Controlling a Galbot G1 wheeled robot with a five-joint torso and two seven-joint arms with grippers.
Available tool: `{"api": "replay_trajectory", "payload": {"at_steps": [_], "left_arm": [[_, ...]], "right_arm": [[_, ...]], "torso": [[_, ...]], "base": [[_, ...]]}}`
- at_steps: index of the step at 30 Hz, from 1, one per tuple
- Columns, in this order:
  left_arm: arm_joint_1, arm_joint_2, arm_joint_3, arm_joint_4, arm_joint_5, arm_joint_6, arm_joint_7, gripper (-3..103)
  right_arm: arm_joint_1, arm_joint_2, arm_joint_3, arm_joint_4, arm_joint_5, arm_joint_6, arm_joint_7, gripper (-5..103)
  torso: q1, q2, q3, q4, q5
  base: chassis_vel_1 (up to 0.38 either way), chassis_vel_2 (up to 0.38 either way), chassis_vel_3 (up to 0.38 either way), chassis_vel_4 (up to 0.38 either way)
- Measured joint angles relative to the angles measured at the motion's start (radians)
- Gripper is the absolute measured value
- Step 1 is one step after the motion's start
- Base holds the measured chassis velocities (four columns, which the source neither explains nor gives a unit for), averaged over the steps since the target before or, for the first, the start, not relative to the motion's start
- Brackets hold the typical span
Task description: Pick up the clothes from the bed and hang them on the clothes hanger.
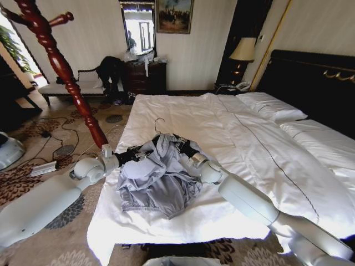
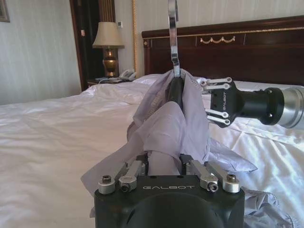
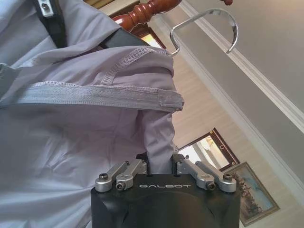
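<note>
Clothes (image 1: 161,180) hang in a crumpled grey-blue bundle between both arms, draped over the near part of the bed (image 1: 260,138), whose white duvet spreads wide toward the dark headboard (image 1: 310,77). A reddish wooden coat stand (image 1: 61,66) rises at the robot's left, beside the bed. The left gripper (image 1: 135,155) comes in from the left and its jaws are closing on a fold of the fabric; the left wrist view shows cloth between them (image 2: 164,166). The right gripper (image 1: 183,147) reaches in from the other side, jaws clamped on cloth (image 3: 159,164). The clothes hanger (image 1: 160,126) sits inside the shirt's collar, its silver hook sticking up above the fabric.
</note>
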Motion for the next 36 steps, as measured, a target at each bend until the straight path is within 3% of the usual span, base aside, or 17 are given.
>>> {"api": "replay_trajectory", "payload": {"at_steps": [3,18,20,23,25,29,32,36], "left_arm": [[0.003,-0.004,0.001,-0.007,0.001,0.000,0.003,22],[0.048,0.015,-0.045,-0.048,-0.038,0.001,-0.019,20],[0.057,0.018,-0.055,-0.050,-0.043,0.001,-0.023,20],[0.082,0.021,-0.080,-0.050,-0.045,0.001,-0.033,18],[0.087,0.021,-0.084,-0.050,-0.044,0.001,-0.038,18],[0.109,0.009,-0.102,-0.052,-0.037,-0.005,-0.057,18],[0.113,0.009,-0.107,-0.053,-0.032,-0.008,-0.063,18],[0.113,0.013,-0.115,-0.053,-0.028,-0.012,-0.067,18]], "right_arm": [[0.003,0.001,0.005,-0.001,-0.001,0.005,0.000,21],[0.003,0.010,0.006,-0.002,-0.006,0.017,0.010,19],[0.002,0.011,0.007,-0.002,-0.003,0.017,0.010,24],[0.002,0.011,0.009,0.002,0.007,0.017,0.011,39],[0.002,0.010,0.009,0.003,0.007,0.017,0.011,39],[0.000,0.008,0.006,0.008,0.010,0.017,0.007,61],[-0.005,0.005,0.005,0.014,0.010,0.017,0.005,66],[-0.017,-0.004,0.005,0.029,0.013,0.018,0.002,83]], "torso": [[0.000,0.000,0.000,-0.0001,0.0000],[0.000,0.000,0.000,-0.0001,0.0000],[0.000,0.000,0.000,-0.0001,0.0000],[0.000,0.000,0.000,0.0002,0.0000],[0.000,0.000,0.000,0.0000,-0.0001],[0.000,0.000,0.000,-0.0001,-0.0001],[0.000,0.000,0.000,0.0000,-0.0001],[0.000,0.000,0.000,-0.0002,0.0000]], "base": [[0.000,0.000,0.000,0.000],[0.000,0.000,0.000,0.000],[0.000,0.000,0.000,0.000],[0.000,0.000,0.000,0.000],[0.000,0.000,0.000,0.000],[0.000,0.000,0.000,0.000],[0.000,0.000,0.000,0.000],[0.000,0.000,0.000,0.000]]}}
